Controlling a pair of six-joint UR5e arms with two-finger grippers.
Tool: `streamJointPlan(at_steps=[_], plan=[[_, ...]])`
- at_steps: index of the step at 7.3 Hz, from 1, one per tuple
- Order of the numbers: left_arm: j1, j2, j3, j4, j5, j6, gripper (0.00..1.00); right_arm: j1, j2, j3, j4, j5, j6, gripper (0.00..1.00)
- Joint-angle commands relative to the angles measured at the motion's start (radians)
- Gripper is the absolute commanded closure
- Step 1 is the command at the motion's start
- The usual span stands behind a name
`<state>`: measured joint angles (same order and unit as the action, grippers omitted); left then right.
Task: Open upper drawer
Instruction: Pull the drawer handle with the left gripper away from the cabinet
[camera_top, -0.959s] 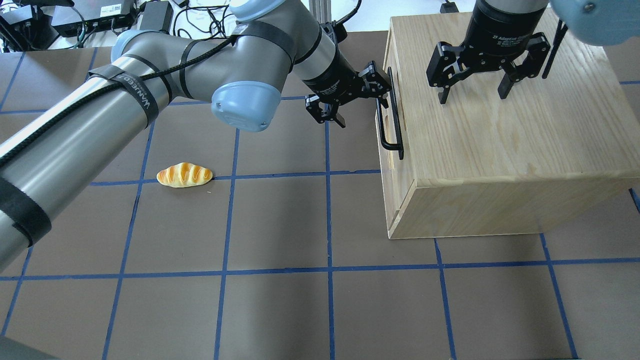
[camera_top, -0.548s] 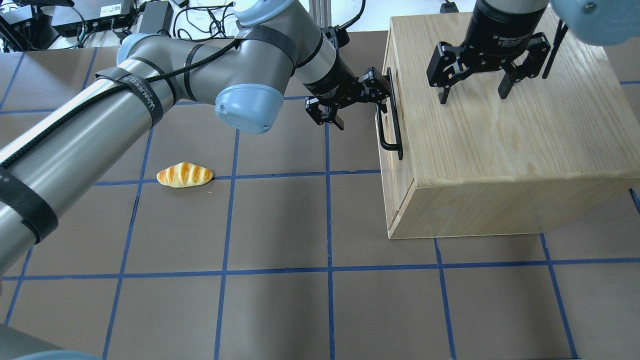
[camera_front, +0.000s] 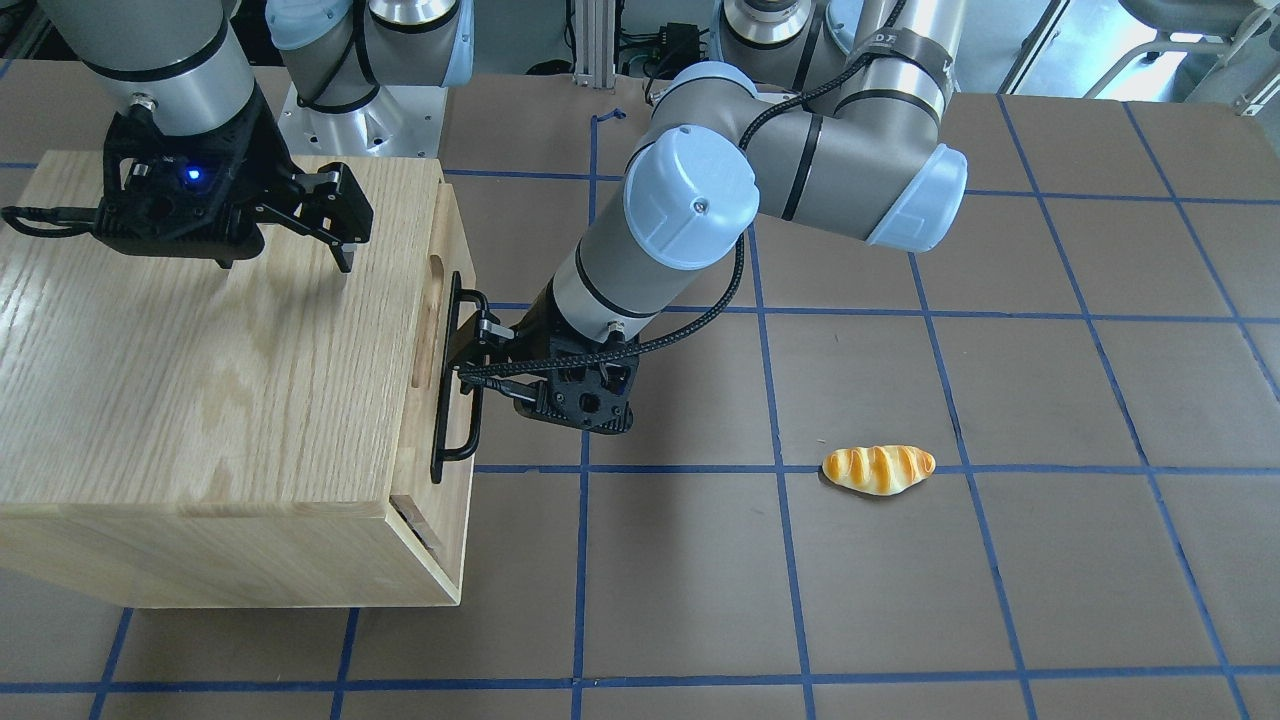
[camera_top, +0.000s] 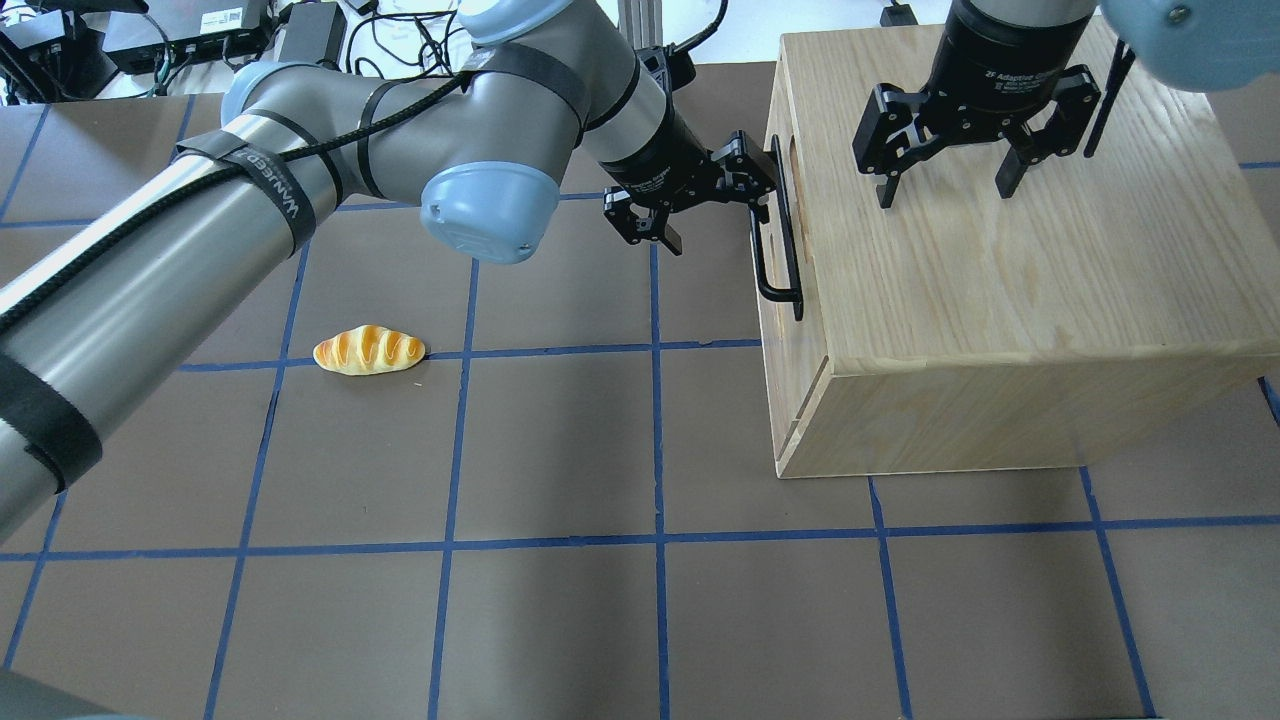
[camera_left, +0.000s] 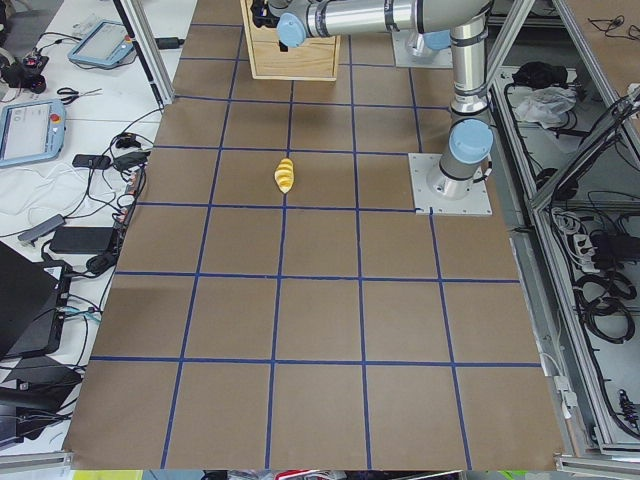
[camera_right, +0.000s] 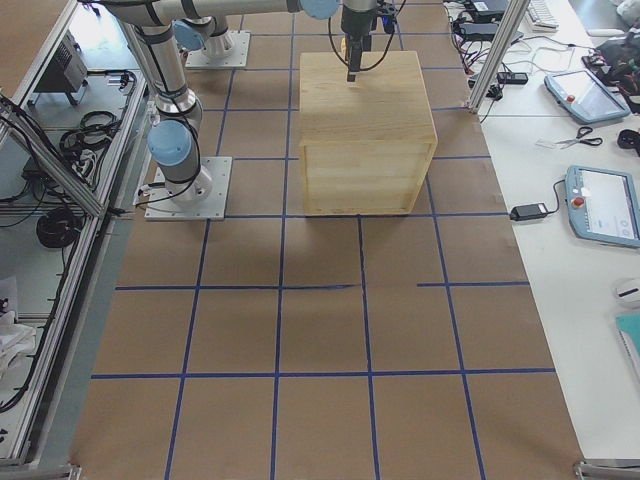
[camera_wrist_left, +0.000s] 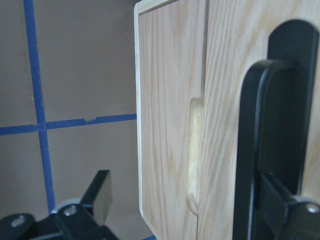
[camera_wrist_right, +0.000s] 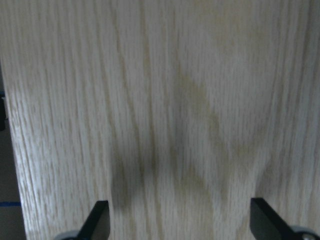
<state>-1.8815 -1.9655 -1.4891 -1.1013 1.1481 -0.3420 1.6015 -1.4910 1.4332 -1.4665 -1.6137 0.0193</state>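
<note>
The upper drawer's pale-wood front (camera_top: 772, 300) faces left on the oak cabinet (camera_top: 1000, 300), with its long black bar handle (camera_top: 778, 245) and slot cut-out (camera_wrist_left: 195, 155). My left gripper (camera_top: 712, 212) is open at the handle's far end. One finger (camera_wrist_left: 292, 215) is against the bar (camera_wrist_left: 272, 140); the other (camera_wrist_left: 97, 192) hangs free over the mat. In the front view the gripper (camera_front: 478, 360) meets the handle (camera_front: 452, 400), and a thin dark gap shows at the drawer's near corner. My right gripper (camera_top: 945, 188) is open and empty just above the cabinet top (camera_wrist_right: 165, 100).
A toy bread roll (camera_top: 368, 350) lies on the brown gridded mat, well left of the cabinet; it also shows in the front view (camera_front: 878, 468). My left arm (camera_top: 300, 200) spans the mat's far left. Cables and boxes (camera_top: 180, 35) lie beyond the back edge.
My left gripper has edged slightly toward the far end of the handle. The handle has shifted a few pixels away from the cabinet. The right gripper has not moved.
</note>
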Motion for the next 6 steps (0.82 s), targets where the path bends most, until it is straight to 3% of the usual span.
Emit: streamJointPlan(at_steps=[1, 6], plan=[[0.005, 0.011, 0.001, -0.003, 0.025, 0.015, 0.00, -0.001, 0.000, 0.001, 0.000, 0.000, 0.001, 0.00], [0.082, 0.016, -0.002, -0.006, 0.025, 0.083, 0.00, 0.000, 0.000, 0.001, 0.000, 0.000, 0.001, 0.00]])
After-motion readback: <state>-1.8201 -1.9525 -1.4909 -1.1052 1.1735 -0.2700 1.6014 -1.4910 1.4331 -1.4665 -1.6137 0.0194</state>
